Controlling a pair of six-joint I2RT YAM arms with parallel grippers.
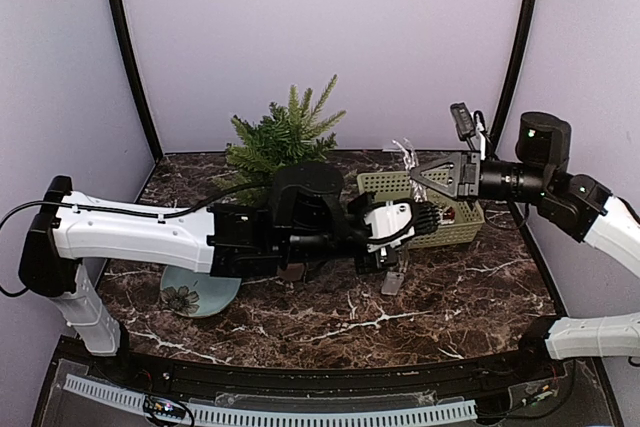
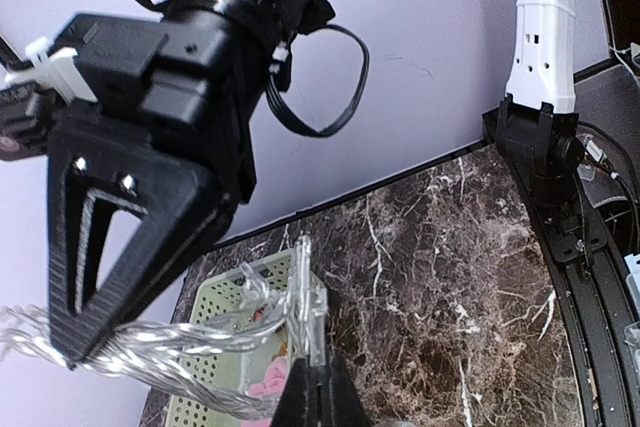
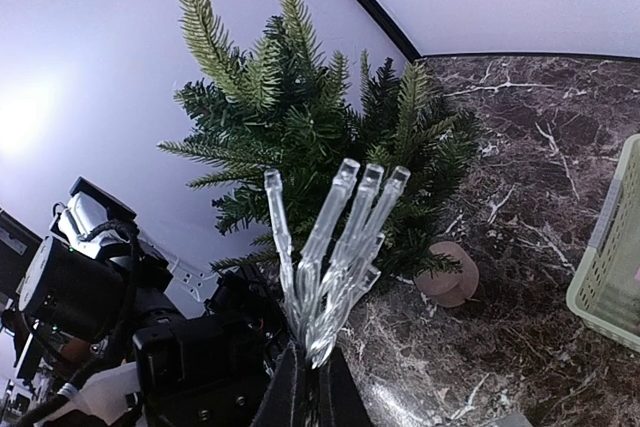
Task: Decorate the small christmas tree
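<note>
Two hands were clamped on the same clear string of lights [image 3: 330, 247], right by the pale green basket [image 1: 455, 232]. The right hand [image 3: 305, 392] was pinched shut around a bunch of the clear bulbs, which fanned upward from its fingertips in its own wrist view. The left hand [image 2: 314, 392] was closed too, its tips gripping one clear bulb that stuck straight up, and the twisted clear wire looped across to the right hand. The basket sat on the marble table [image 1: 450, 297] toward the right, and the left wrist view showed something pink inside it, too blurry to name. The small christmas tree [image 1: 283, 139] stood upright in its beige-pink pot [image 3: 449, 273] near the middle of the table, left of the basket. A teal plate [image 1: 190, 297] lay near the front left, partly under the left arm.
</note>
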